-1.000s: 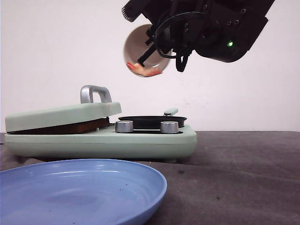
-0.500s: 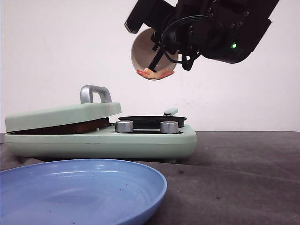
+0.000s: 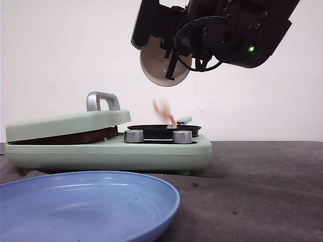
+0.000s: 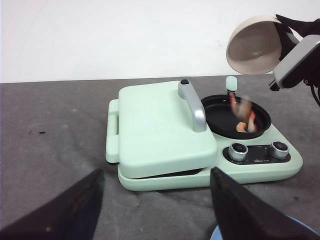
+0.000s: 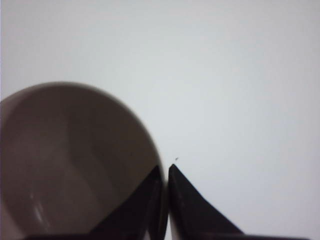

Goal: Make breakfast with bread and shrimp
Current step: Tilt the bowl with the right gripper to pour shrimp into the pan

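Right gripper [image 5: 164, 200] pinches tipped bowl [image 3: 162, 65] — shrimp [image 3: 164, 110] blurred, orientation unclear; left gripper [image 4: 155, 200] agape.

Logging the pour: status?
Right claw shut on bowl rim, tipped. Left claw open, idle. Shrimp dropping into black pan. Nothing blocking.

Right end effector [image 3: 169, 60] and tipped bowl [image 3: 160, 64] crowd the air over the black pan [image 3: 162, 130]; left surface [image 4: 50, 130] is wide open.
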